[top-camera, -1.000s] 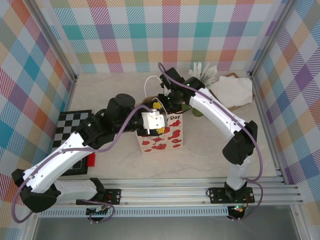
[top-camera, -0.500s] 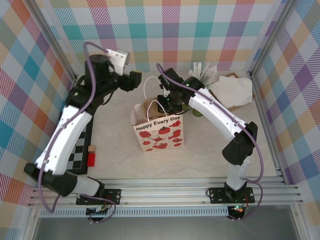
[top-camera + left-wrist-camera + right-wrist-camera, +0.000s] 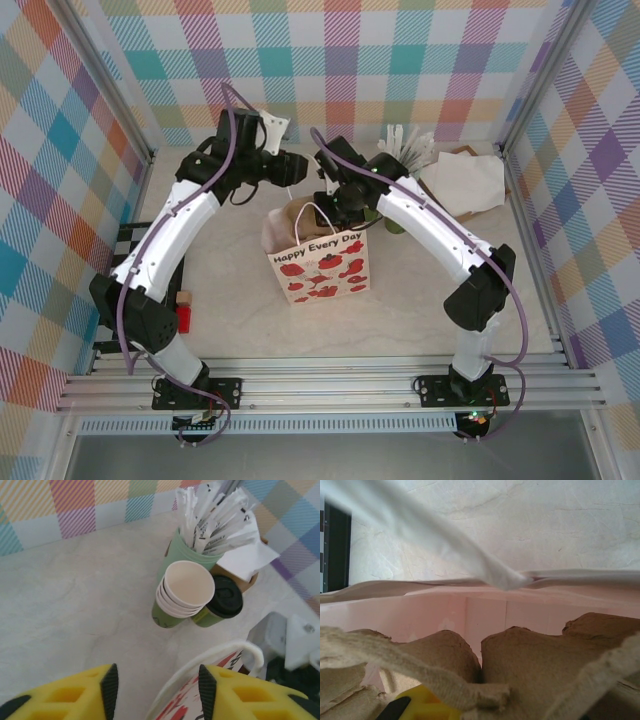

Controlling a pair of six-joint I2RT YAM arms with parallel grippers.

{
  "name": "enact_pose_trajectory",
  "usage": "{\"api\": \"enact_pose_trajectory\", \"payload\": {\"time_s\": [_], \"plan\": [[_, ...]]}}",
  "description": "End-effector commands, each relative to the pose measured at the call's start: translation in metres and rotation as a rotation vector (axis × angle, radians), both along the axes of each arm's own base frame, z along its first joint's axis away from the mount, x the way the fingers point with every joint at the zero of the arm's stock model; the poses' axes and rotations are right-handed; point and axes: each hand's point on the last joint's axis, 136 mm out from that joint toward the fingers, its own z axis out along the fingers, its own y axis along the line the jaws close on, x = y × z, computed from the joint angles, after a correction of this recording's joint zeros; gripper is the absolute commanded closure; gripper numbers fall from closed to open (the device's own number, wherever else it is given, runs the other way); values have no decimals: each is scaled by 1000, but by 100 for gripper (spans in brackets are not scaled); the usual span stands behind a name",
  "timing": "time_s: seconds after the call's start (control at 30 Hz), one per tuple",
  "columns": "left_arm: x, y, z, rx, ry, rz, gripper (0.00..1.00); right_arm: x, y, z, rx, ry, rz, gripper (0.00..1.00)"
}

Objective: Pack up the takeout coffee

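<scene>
Packing is hardly begun: the takeout coffee point(image 3: 223, 600), its black lid on, stands upright on the desk point(image 3: 430, 300), outside the paper bag point(image 3: 322, 268) and gripped by nothing. In the left wrist view it touches, or stands just beside, a stack of empty paper cups point(image 3: 182, 591), with the mint-green cup of wrapped sticks point(image 3: 200, 535) right behind them. The bag stands upright mid-desk with its mouth open, and the right wrist view into it shows a brown pulp carrier point(image 3: 545, 645) against the pink lining, so a seat for the cup looks ready. The left arm point(image 3: 180, 225) reaches over the back of the desk; its jaws are apart with nothing between them, aimed down toward the cups, with the bag's white handle point(image 3: 210, 660) just beneath. The right arm point(image 3: 430, 225) has its jaws closed on the pulp carrier in the bag's mouth. Judging from this, 3 steps remain: grip the coffee, lift it clear of the neighbouring cups, and lower it upright into the bag.
</scene>
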Motion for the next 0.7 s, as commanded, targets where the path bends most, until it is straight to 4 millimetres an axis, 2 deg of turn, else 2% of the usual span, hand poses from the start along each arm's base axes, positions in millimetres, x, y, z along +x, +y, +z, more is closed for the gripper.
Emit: {"api": "enact_pose_trajectory", "payload": {"time_s": [0.0, 0.03, 0.1, 0.2, 0.4, 0.57, 0.67], "plan": [[3, 2, 2, -30, 32, 16, 70, -3, -1, 12, -7, -29, 24, 100], [7, 9, 2, -20, 31, 66, 77, -3, -1, 15, -4, -36, 26, 100], [17, 26, 0, 8, 45, 191, 100, -1, -2, 18, -15, -58, 25, 100], [21, 41, -5, -17, 106, 342, 100, 0, -6, 21, -87, -98, 26, 100], [1, 19, -4, -50, 136, 382, 100, -1, 1, 13, -142, -81, 49, 100], [3, 19, -10, -67, 183, 425, 100, -6, 15, 15, -87, -65, 95, 100], [2, 8, -7, -131, 216, 403, 100, -4, 6, 11, -141, -56, 69, 100]]}}
